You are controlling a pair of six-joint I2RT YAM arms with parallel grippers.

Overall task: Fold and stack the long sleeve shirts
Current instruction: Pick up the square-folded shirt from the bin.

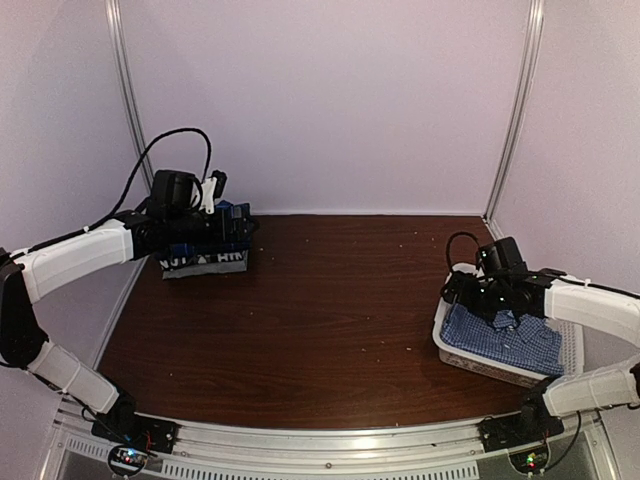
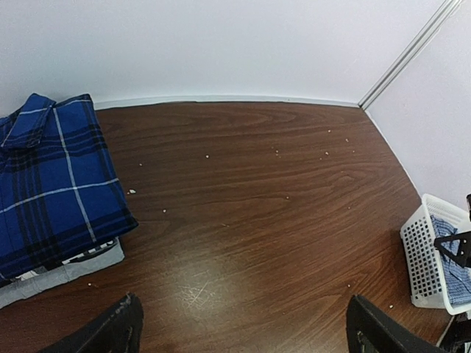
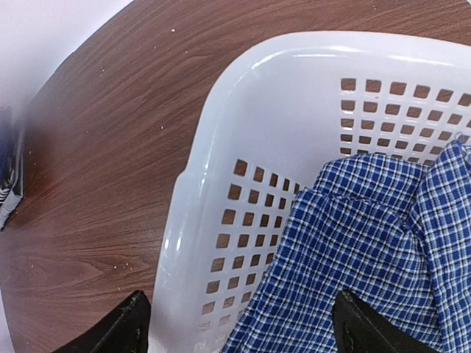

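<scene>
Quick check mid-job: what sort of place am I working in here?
Probably a lab robot cell, not a home: plain white walls framed by aluminium posts enclose a dark wood-grain table, with a metal mounting rail along its near edge.

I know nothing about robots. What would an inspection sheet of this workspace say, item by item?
Surface: dark brown wood-grain table, lightly scratched.
Job's things: folded dark blue plaid shirt atop grey folded cloth, far left; crumpled blue-and-white fine-check shirt in white slatted plastic basket, right.
Clutter: pale crumbs scattered.
Grippers: left gripper open, empty; right gripper open above basket, empty.
Cables: black cables looping from wrists.
Surroundings: pale walls, metal corner posts.
</scene>
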